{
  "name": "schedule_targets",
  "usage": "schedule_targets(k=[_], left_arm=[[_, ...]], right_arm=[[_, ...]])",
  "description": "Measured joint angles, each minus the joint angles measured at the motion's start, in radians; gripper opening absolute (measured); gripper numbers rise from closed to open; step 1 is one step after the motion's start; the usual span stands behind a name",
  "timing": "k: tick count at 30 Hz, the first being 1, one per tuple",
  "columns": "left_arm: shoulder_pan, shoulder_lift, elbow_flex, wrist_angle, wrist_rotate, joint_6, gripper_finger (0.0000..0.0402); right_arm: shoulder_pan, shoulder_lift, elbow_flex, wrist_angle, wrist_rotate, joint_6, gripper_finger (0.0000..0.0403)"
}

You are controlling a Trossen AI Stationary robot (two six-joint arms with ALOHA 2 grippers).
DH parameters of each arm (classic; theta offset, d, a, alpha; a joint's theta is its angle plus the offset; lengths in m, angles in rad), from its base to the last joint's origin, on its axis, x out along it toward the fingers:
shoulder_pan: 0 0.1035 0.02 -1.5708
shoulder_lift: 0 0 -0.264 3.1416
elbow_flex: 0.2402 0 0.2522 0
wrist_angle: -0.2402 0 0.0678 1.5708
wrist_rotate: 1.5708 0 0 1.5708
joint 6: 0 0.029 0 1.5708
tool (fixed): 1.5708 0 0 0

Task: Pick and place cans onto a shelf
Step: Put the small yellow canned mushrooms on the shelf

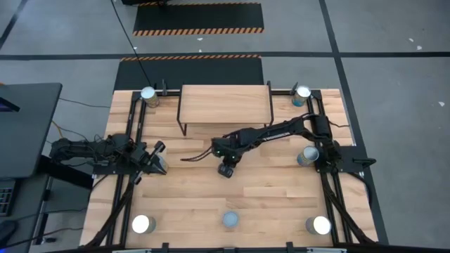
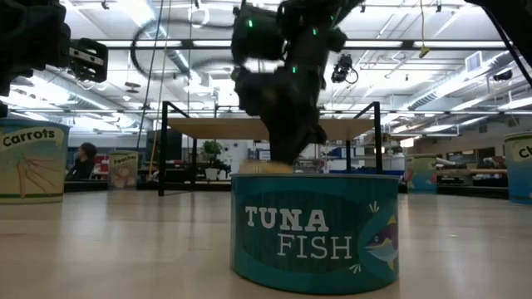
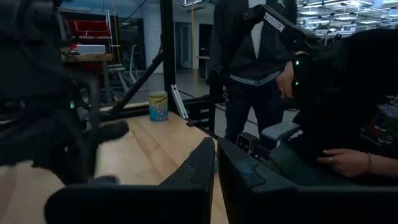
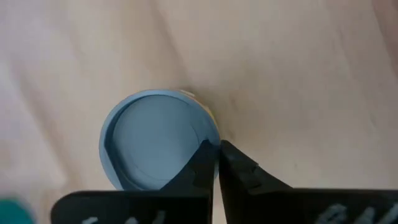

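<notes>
- a small can with a dull blue-grey top (image 4: 158, 140) is being lifted off the wooden table (image 1: 267, 190) near its middle, in front of the shelf and apart from it.
- the right gripper (image 4: 217, 163) hangs directly above this can; its two dark fingers (image 4: 245, 171) are pressed together over the rim of the can's top, with the rim pinched between them.
- the shelf (image 1: 226, 104), a light wood board on thin black legs, stands at the far middle of the table with nothing on its top.
- a second blue-grey-topped can, labelled tuna fish (image 2: 314, 231), stands at the near edge of the table.
- silver-topped cans stand around the table's edges: one at each far corner (image 1: 148, 94) (image 1: 302, 92), one at each near corner (image 1: 142, 224) (image 1: 320, 225), and one by the right side (image 1: 308, 155).
- the left gripper (image 1: 159, 156) waits raised at the table's left side, fingers clenched and holding nothing.
- beyond the table, a person in a dark jacket (image 3: 252, 43) stands, and another person's hand (image 3: 345, 162) rests nearby.
</notes>
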Motion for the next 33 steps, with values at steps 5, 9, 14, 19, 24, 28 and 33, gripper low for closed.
schedule_targets(k=[5, 9, 14, 19, 24, 28, 33], left_arm=[[0.000, 0.000, 0.000, 0.000, 0.000, 0.000, 0.0027], [0.000, 0.000, 0.000, 0.000, 0.000, 0.000, 0.0027], [0.000, 0.000, 0.000, 0.000, 0.000, 0.000, 0.0027], [0.000, 0.000, 0.000, 0.000, 0.000, 0.000, 0.0027], [0.000, 0.000, 0.000, 0.000, 0.000, 0.000, 0.0027], [0.000, 0.000, 0.000, 0.000, 0.000, 0.000, 0.0027], [0.000, 0.000, 0.000, 0.000, 0.000, 0.000, 0.0027]], right_arm=[[-0.005, -0.003, 0.206, -0.170, -0.023, -0.320, 0.0007], [-0.031, -0.004, 0.436, -0.326, 0.080, -0.509, 0.0008], [-0.118, -0.008, 0.652, -0.422, 0.184, -0.688, 0.0007], [-0.232, -0.006, 0.695, -0.433, 0.200, -0.865, 0.0007], [-0.339, 0.001, 0.697, -0.431, 0.152, -0.953, 0.0007], [-0.390, 0.005, 0.697, -0.438, 0.061, -1.027, 0.0007], [-0.402, 0.005, 0.697, -0.449, -0.061, -1.158, 0.0007]])
